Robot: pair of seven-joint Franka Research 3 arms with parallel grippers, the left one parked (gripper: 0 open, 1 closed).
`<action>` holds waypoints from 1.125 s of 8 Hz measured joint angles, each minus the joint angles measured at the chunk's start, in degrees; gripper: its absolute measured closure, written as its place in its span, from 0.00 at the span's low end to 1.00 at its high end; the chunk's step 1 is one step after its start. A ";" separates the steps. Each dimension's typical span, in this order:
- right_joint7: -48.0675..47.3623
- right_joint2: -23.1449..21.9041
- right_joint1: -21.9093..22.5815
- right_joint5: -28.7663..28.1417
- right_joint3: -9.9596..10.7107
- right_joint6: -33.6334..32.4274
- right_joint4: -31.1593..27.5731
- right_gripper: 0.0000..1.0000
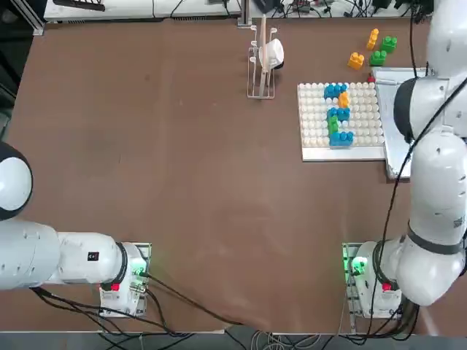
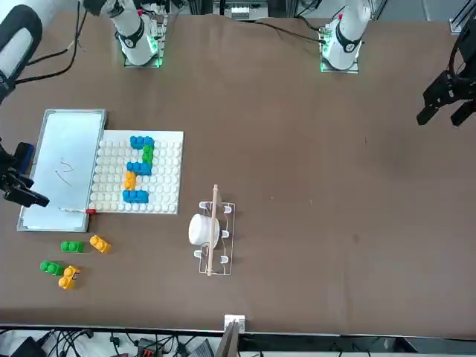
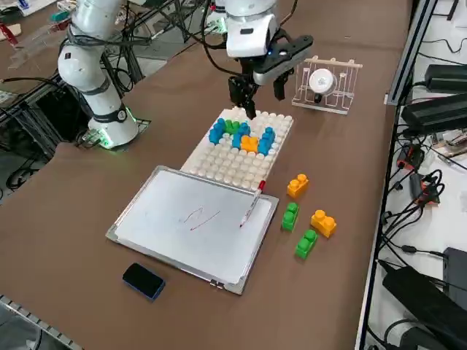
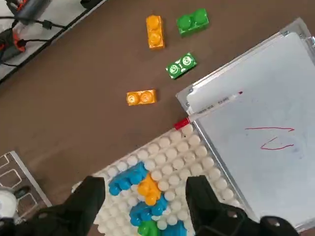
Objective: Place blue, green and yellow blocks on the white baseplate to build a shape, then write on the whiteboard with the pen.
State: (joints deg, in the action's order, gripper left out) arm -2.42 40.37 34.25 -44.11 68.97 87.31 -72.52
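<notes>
Overhead, the white baseplate [image 1: 321, 117] lies toward the table's far right corner, and a shape of blue, green and orange-yellow blocks [image 1: 338, 113] runs down it. Four loose blocks [image 1: 373, 47] rest on the table beyond the plate's far edge. The right arm covers most of the whiteboard [image 1: 390, 120] at the plate's right edge.

From the front, the whiteboard [image 2: 63, 167] touches the baseplate's [image 2: 167, 175] side; the pen [image 2: 76, 210] lies across the board's corner nearest this camera, red end toward the plate. A red scribble [image 2: 64, 172] marks the board. A wire rack [image 2: 213, 239] holding a white round thing stands near the table's middle.

From the right side, the right gripper [image 3: 257, 93] hangs over the baseplate's [image 3: 219, 162] far edge, fingers spread and empty. A dark oval object [image 3: 143, 281] lies off the whiteboard's [image 3: 168, 219] near corner.

At the wrist, the right gripper's [image 4: 142, 209] fingers [image 4: 88, 201] stand apart above the built blocks [image 4: 142, 196], holding nothing; the pen [image 4: 209, 106] rests on the whiteboard's [image 4: 275, 88] corner.
</notes>
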 joint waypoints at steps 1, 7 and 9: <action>-0.02 -2.79 -2.11 4.61 -5.19 0.02 1.99 0.00; -0.30 -21.47 -19.78 38.19 -45.26 -0.89 3.87 0.00; -0.54 -25.85 -23.09 42.18 -53.43 -1.44 1.17 0.00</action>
State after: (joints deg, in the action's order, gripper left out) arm -2.96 14.53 11.16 -1.92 15.54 85.87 -71.35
